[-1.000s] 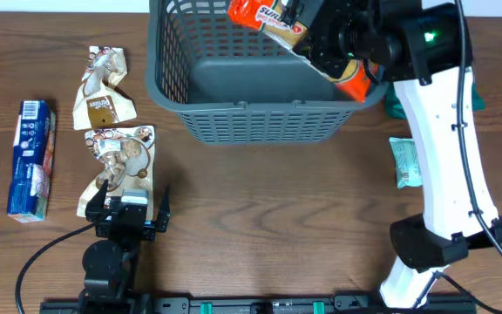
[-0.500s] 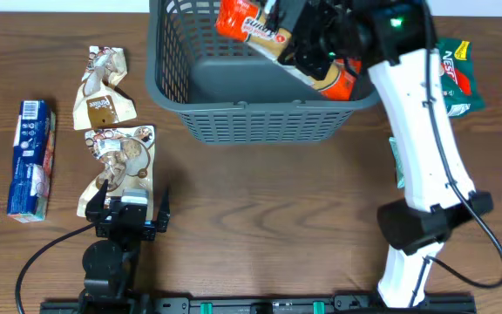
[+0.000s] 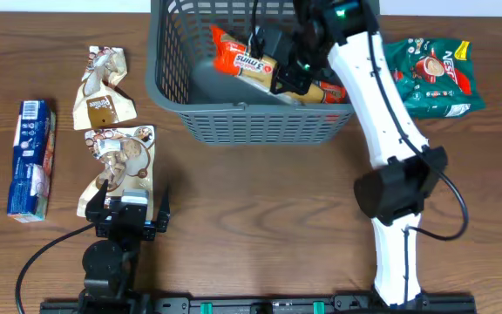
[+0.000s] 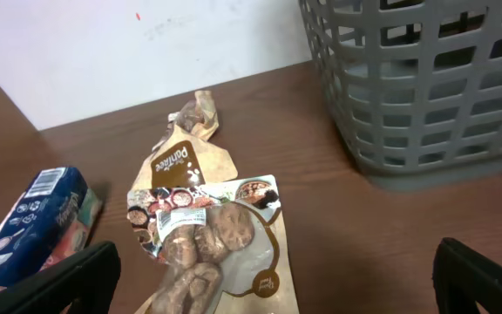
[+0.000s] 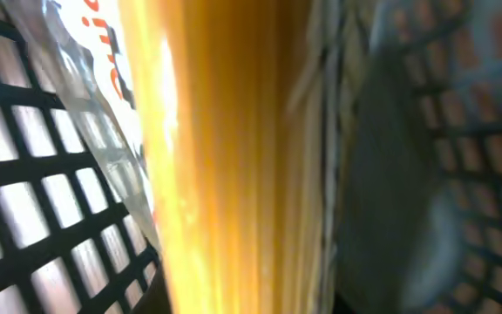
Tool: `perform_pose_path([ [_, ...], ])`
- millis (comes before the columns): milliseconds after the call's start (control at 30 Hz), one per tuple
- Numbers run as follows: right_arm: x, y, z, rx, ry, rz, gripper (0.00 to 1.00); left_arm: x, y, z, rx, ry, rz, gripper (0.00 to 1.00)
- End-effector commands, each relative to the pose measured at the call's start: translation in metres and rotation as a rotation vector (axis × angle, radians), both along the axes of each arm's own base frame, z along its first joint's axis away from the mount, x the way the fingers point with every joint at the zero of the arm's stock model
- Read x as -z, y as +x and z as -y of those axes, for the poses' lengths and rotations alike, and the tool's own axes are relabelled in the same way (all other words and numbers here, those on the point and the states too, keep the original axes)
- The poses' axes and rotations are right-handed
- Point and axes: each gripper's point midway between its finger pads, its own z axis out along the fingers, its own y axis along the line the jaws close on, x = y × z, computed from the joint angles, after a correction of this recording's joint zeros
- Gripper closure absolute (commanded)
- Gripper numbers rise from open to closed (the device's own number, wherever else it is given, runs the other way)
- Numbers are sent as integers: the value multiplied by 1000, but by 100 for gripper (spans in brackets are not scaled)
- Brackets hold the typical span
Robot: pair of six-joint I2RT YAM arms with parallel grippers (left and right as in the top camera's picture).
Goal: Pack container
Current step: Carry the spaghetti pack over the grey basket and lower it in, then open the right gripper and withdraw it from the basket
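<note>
- Right gripper (image 3: pixel 283 68): clamped on long orange plastic snack packet (image 3: pixel 249 61), down inside large grey slotted plastic basket (image 3: pixel 251 124) at table's far edge.
- Left gripper (image 3: pixel 129 203): spread wide, empty, over brown printed pouch (image 4: pixel 216 240).

1. Left arm folded low. Left end effector (image 3: pixel 129 202) points forward, jaws wide apart, holding nothing.
2. Right arm stretched far forward. Right end effector (image 3: pixel 279 68) angled down, clamped on orange packet (image 3: pixel 242 59).
</note>
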Motion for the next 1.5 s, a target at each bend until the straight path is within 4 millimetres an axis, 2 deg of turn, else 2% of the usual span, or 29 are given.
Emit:
perform_pose_path([
  [0, -5, 1, -10, -27, 39, 12, 99, 12, 0, 1, 10, 17, -25, 1],
  [133, 0, 2, -10, -32, 35, 3, 99, 12, 0, 1, 10, 17, -25, 1],
  [200, 0, 2, -10, -37, 36, 3, 92, 12, 0, 1, 10, 17, -25, 1],
  [233, 0, 2, -11, -38, 38, 2, 84, 12, 0, 1, 10, 17, -25, 2],
  [267, 0, 1, -11, -39, 40, 0, 82, 12, 0, 1, 10, 17, -25, 1],
  [300, 0, 0, -11, -39, 41, -2, 84, 12, 0, 1, 10, 17, -25, 1],
  [367, 0, -3, -12, -58, 46, -10, 99, 12, 0, 1, 10, 17, -25, 1],
  [767, -2, -9, -17, -103, 78, -24, 99, 12, 0, 1, 10, 17, -25, 1],
  [1067, -1, -32, -20, -222, 92, -73, 99, 12, 0, 1, 10, 17, -25, 1],
  [1300, 0, -31, -16, -225, 71, -68, 98, 12, 0, 1, 10, 17, -25, 1],
  [1333, 1, -31, -16, -223, 68, -68, 80, 12, 0, 1, 10, 17, -25, 1],
  [1400, 1, -31, -16, -219, 69, -69, 1, 12, 0, 1, 10, 17, -25, 2],
  [1467, 0, -30, -16, -210, 71, -69, 1, 12, 0, 1, 10, 17, -25, 1],
])
